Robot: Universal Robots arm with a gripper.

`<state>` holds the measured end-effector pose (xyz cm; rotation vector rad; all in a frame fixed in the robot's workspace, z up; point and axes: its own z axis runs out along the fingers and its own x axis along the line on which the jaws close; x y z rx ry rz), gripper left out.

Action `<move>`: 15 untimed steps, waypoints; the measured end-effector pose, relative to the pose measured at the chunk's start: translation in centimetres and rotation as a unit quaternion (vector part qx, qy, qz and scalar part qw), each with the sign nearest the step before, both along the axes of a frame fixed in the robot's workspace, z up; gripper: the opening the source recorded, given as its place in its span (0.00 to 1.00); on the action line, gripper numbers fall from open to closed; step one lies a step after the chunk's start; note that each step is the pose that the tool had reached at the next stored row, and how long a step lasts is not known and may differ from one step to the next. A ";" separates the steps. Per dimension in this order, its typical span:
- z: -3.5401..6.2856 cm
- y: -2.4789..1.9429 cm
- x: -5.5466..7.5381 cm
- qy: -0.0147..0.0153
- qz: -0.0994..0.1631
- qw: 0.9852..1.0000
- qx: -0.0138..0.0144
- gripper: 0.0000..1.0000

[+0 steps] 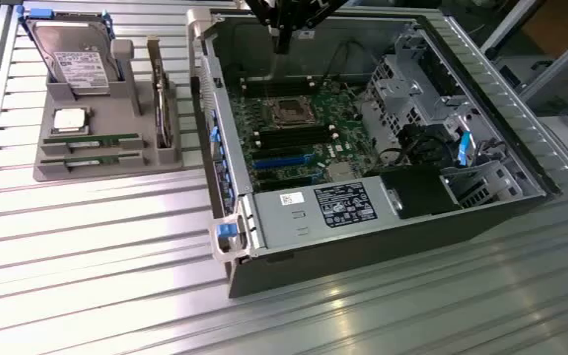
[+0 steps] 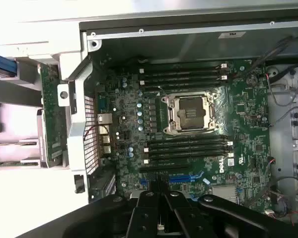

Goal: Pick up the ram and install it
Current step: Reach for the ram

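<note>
The slatted metal table [image 1: 86,251] is carrying everything; nearest on it, the open computer case [image 1: 363,259] is lying on its side, with the labelled power supply [image 1: 304,214] sitting at its near end; beyond that the motherboard [image 1: 294,140] is lying exposed, its black memory slots [image 2: 188,146] standing unfilled on both sides of the open processor socket [image 1: 291,111].

To the exterior view's left, just beside the case, a grey holder [image 1: 97,171] is resting on the table; the nearer ram stick [image 1: 92,157] and the farther ram stick [image 1: 92,138] are lying side by side in its near grooves; behind them the square processor chip [image 1: 71,119] is sitting, and the hard drive [image 1: 77,63] is leaning at the far end.

The tool [image 1: 282,41] is hanging over the case's far end, above the motherboard and well apart from both sticks; its fingers are showing drawn together, gripping nothing.
</note>
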<state>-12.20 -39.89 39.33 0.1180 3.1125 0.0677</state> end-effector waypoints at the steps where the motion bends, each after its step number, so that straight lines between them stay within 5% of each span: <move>1: 0.00 0.00 -0.8 0.000 0.000 1.000 0.000 0.14; 15: 0.00 0.00 -2.2 0.000 0.000 1.000 0.000 0.14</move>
